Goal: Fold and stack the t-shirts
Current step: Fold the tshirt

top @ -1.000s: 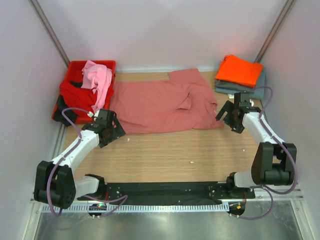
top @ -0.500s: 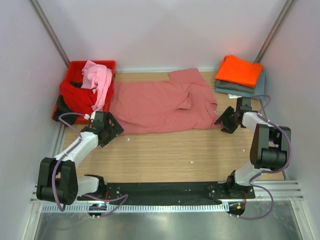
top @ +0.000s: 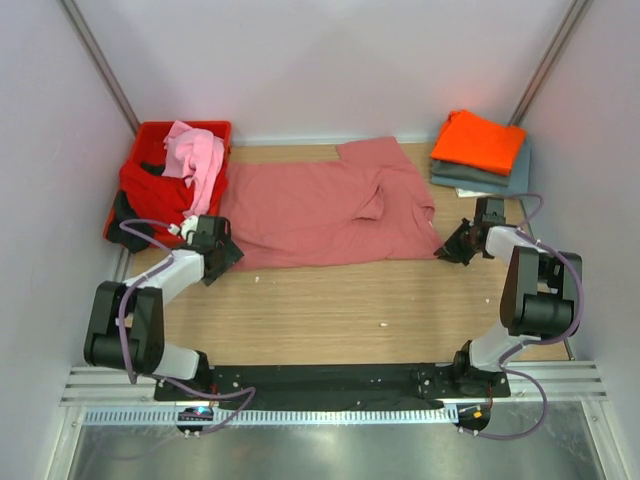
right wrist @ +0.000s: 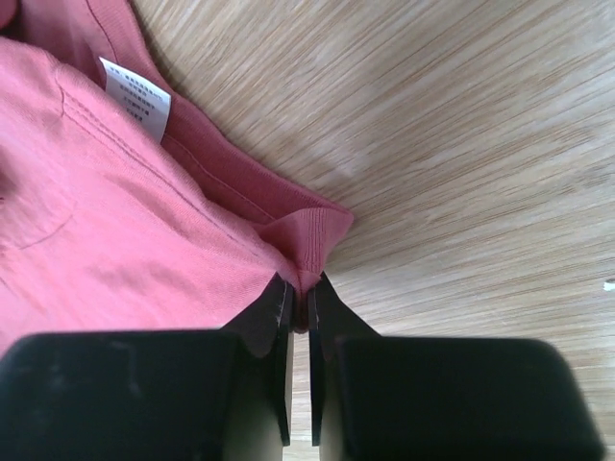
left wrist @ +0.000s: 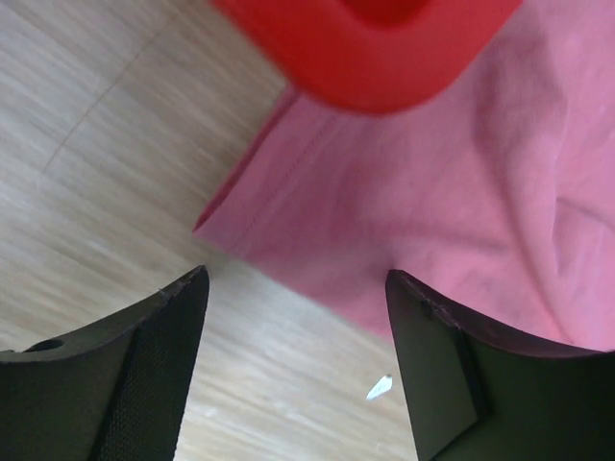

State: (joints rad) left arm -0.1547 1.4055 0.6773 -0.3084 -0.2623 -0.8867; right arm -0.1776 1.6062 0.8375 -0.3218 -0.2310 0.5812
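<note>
Since 1.0 s ago: left arm's elbow drawn in toward its base, and the left gripper point(top: 226, 251) shifted slightly toward the near-left corner of the salmon-pink t-shirt point(top: 320, 210). The right gripper point(right wrist: 298, 291) has dropped to the shirt's near-right corner.

Salmon-pink t-shirt lies spread across the middle of the table point(top: 330, 300), partly rumpled near its right side.

Left fingers point(left wrist: 163, 331) spread wide, with the shirt's hemmed corner between and beyond them; no cloth held. The blurred red shape at the top of the left wrist view is probably the red crate point(top: 150, 128).

Right fingers pressed together, pinching a small ribbed fold at the shirt's edge. The care label point(right wrist: 135, 94) shows farther along that edge.

Orange t-shirt point(top: 480, 140) lies folded on a grey-blue t-shirt point(top: 470, 172) at the far right. Light pink t-shirt point(top: 195, 155) and red t-shirt point(top: 150, 195) hang over the crate.
</note>
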